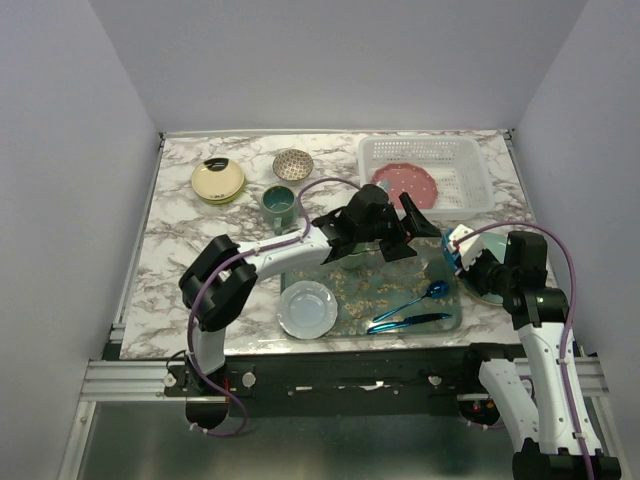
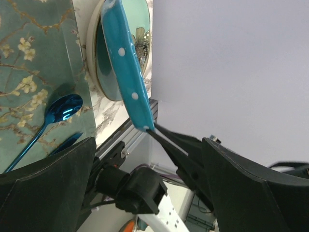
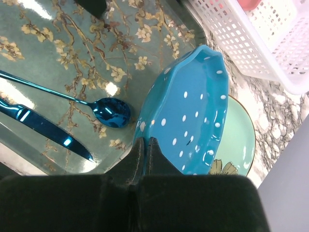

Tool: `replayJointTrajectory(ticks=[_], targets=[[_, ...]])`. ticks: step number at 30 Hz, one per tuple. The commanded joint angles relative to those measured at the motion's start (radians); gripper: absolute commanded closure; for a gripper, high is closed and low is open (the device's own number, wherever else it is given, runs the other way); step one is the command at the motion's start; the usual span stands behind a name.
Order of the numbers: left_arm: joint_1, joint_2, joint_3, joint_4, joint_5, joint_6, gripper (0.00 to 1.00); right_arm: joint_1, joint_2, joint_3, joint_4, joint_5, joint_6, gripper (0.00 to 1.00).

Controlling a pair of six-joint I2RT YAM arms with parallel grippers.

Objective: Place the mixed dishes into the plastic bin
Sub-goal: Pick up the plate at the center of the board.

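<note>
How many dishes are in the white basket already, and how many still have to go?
One is in: the pink round plate lies in the white lattice plastic basket. In hand: the right gripper pinches the teal white-dotted plate by its rim, over a pale green plate. The left gripper is open, empty. Also out: yellow plate, speckled bowl, dark teal mug, whitish plate on the tray.

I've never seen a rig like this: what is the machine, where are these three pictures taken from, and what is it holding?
Two robot arms stand at a marbled table. One picture looks down from above; the other two come from cameras on the wrists. The right gripper pinches the rim of a tilted teal dotted plate; the left gripper is open and empty. A white bin holds a pink plate. A tray carries a blue spoon, knife and pale plate.
</note>
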Motion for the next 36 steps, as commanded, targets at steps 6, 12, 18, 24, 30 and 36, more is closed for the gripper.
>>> replayJointTrajectory(ticks=[6, 12, 18, 24, 30, 36], targets=[[-0.069, 0.204, 0.224, -0.102, -0.069, -0.081, 0.01, 0.006, -0.038, 0.048, 0.056, -0.066, -0.006, 0.99], [-0.083, 0.262, 0.289, -0.162, -0.082, -0.098, 0.02, 0.006, -0.04, 0.065, 0.038, -0.101, -0.002, 1.0], [-0.086, 0.293, 0.341, -0.163, -0.077, -0.099, 0.15, 0.006, -0.043, 0.062, 0.027, -0.124, -0.003, 0.99], [-0.089, 0.302, 0.365, -0.154, -0.053, -0.098, 0.27, 0.006, -0.052, 0.071, 0.005, -0.144, -0.003, 1.0], [-0.094, 0.295, 0.362, -0.11, 0.002, -0.102, 0.39, 0.006, -0.058, 0.078, -0.021, -0.175, -0.003, 0.99], [-0.095, 0.262, 0.344, -0.021, 0.038, -0.101, 0.48, 0.006, -0.058, 0.094, -0.036, -0.213, 0.0, 0.99]])
